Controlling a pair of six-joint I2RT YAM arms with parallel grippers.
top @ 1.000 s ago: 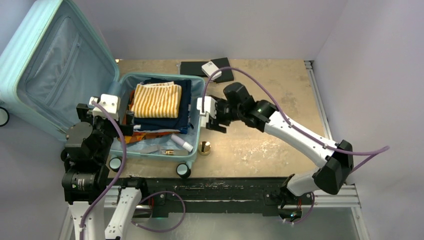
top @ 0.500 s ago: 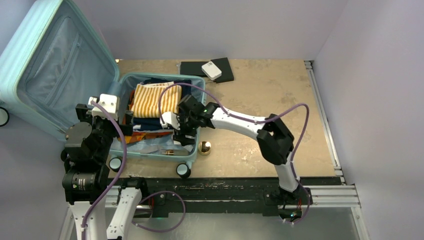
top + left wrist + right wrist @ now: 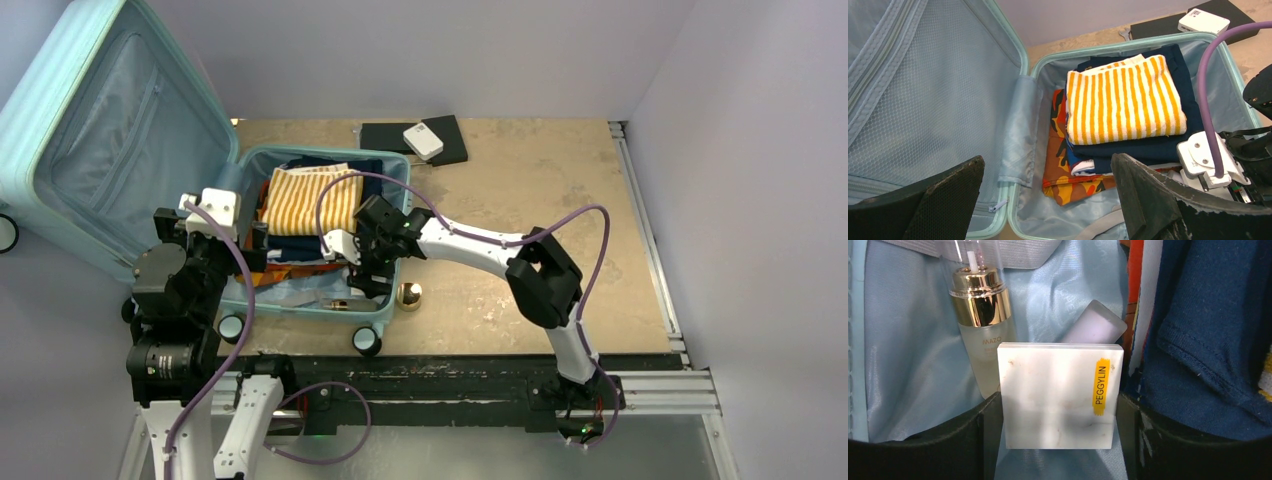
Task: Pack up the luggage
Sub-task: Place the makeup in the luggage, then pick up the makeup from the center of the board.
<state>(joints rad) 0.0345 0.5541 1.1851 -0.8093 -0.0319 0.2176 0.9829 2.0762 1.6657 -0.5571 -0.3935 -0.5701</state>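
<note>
one luggage (image 3: 110, 150) lies open on the left of the table (image 3: 520, 200). inside it the right gripper (image 3: 1059, 412) holds one white block (image 3: 1058, 385) by one gold bottle (image 3: 980, 325). over it the left gripper (image 3: 1047, 165) gapes wide.

Two arms, black joints and white links.
Left arm (image 3: 160, 275) is mostly round black housings; right arm (image 3: 470, 244) has white links between black joints. A purple cable (image 3: 1201, 90) runs along each to a white wrist block (image 3: 218, 208). Fingers (image 3: 1158, 200) are black with pale, scuffed edges.
</note>
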